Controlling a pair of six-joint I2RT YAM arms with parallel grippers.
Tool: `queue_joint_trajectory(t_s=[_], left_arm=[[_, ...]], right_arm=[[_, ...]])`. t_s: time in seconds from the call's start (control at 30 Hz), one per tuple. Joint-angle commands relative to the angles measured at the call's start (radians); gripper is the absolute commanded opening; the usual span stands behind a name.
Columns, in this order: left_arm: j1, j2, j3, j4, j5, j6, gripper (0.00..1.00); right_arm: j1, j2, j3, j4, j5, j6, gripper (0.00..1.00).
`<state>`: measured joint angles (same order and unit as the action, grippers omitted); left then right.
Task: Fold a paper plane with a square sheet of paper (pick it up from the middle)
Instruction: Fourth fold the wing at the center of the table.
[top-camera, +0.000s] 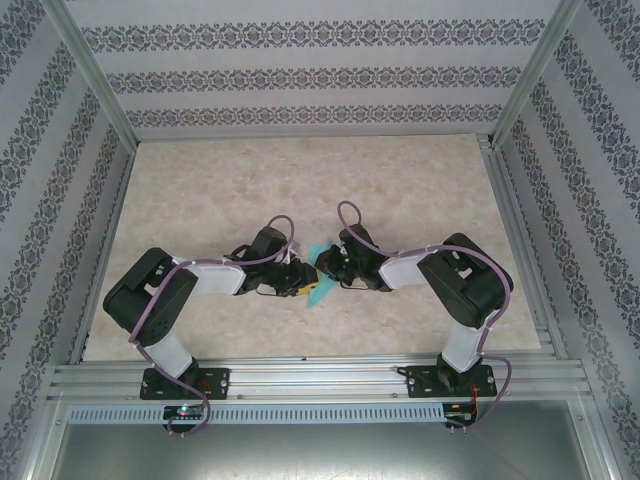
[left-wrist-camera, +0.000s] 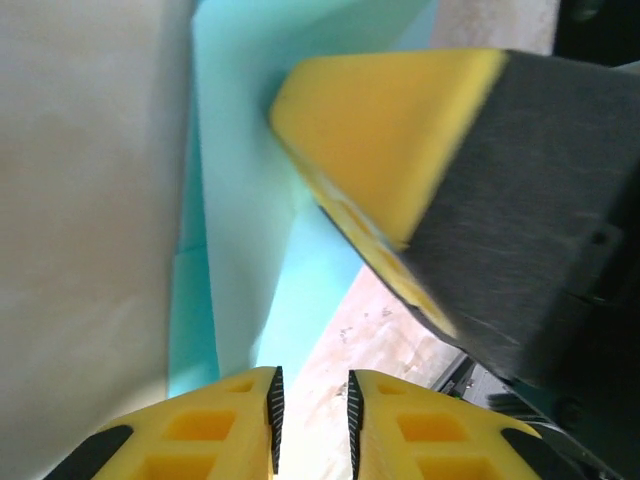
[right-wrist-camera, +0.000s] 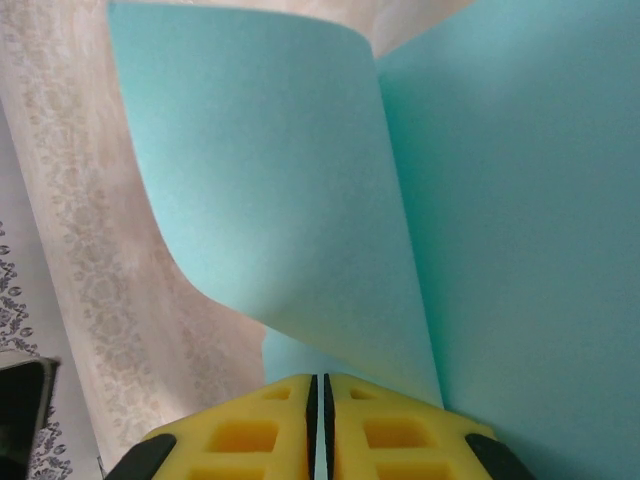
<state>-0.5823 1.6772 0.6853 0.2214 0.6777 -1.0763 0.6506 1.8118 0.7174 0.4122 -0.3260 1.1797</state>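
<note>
Two grippers are meeting near the middle of the table (top-camera: 200, 180). The square sheet of paper (top-camera: 318, 274) is sitting between them, raised and partly doubled over rather than lying flat. The right gripper (right-wrist-camera: 320, 378), coming in from 3 o'clock, is pinching the sheet. Its yellow fingers are pressing together with teal paper running into the seam, and one flap is curling away toward 11 o'clock in its wrist view. The left gripper (left-wrist-camera: 312, 376), reaching from 8 o'clock, is holding its fingers a little apart. Bare table is showing through the slot, and the paper's edge is passing just beside one finger, not clearly inside.

A fold seems to be forming here. To do it well, the right gripper should be gripping firmly while the left is taking the loose layer squarely, edges lining up before any crease is pressed. Thin paper like this is likely to buckle or tear if the two pull apart.

The right gripper's finger is crowding in at 1 o'clock in the left wrist view, so the fingertips risk knocking together. Purple cables (top-camera: 285, 225) are looping over both wrists. Patterned walls (top-camera: 300, 80) are closing in the table from 9 round to 3 o'clock, well apart from the work.
</note>
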Motion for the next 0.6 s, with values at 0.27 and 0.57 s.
queue_joint_trajectory(t_s=[0.27,0.57], left_arm=[[-0.042,0.065,-0.015,-0.119,0.055,0.078,0.26],[-0.048,0.049,-0.041,-0.115,0.121,0.118,0.26]], right_arm=[[0.000,0.060,-0.047,-0.209,0.044,-0.025,0.13],[-0.002,0.064,-0.049,-0.217,0.049,-0.029,0.12]])
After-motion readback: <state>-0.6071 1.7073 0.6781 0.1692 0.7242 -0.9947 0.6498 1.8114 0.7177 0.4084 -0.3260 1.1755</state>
